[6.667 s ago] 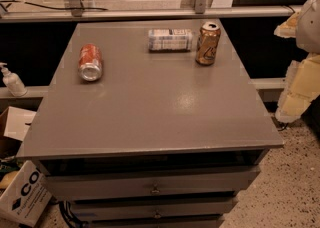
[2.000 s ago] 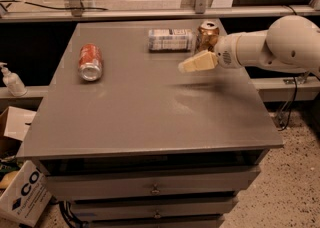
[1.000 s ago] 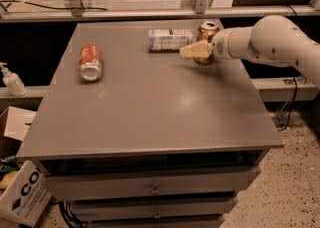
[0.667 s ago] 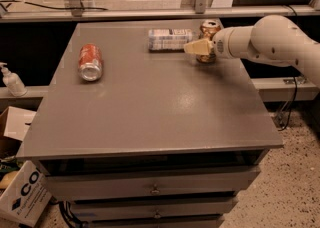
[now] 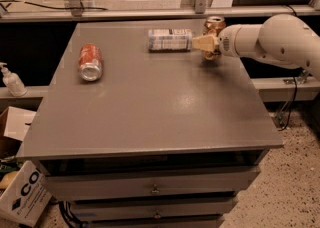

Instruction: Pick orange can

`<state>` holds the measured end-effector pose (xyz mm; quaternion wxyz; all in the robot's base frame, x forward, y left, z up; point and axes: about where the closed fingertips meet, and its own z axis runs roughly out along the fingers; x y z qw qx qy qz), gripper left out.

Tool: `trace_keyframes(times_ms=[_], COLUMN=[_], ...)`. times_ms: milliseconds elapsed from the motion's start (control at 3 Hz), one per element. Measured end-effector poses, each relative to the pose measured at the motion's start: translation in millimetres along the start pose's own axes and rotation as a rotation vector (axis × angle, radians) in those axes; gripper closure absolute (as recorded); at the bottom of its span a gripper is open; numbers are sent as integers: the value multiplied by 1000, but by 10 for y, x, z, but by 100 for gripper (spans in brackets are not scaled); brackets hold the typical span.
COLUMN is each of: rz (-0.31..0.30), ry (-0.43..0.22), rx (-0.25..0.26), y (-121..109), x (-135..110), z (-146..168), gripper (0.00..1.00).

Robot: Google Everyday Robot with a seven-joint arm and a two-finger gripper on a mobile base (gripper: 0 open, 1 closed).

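Note:
The orange can (image 5: 214,24) stands upright near the table's far right edge. It is amber-brown with a silver top, and only its top and a bit of its bottom show behind the gripper. My gripper (image 5: 206,44) reaches in from the right on a white arm (image 5: 270,41) and sits right at the can, its tan fingers (image 5: 203,42) in front of the can's body.
A white can with blue print (image 5: 170,39) lies on its side just left of the gripper. A red-orange can (image 5: 90,61) lies on its side at the left. The grey table (image 5: 150,107) has drawers below. A cardboard box (image 5: 22,197) and a bottle (image 5: 10,79) are at the left.
The gripper has come in from the right and moved up the table to the orange can, now covering most of its body. The orange can has shifted slightly right and back; the other cans have not moved.

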<state>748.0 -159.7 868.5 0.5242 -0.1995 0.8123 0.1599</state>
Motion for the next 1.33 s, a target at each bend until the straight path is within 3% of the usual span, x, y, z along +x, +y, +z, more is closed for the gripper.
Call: trace_keyframes(times_ms=[333,667,1000,1333], rz=[14,20,72,72], ry=[-60,-120,-192,-192], rx=[-25,-72,-159,-159], y=[41,129,247,248], x=[-270,-538,-759,-759], z=[-257,-548,-842,-841], gripper=[100,100,100,100])
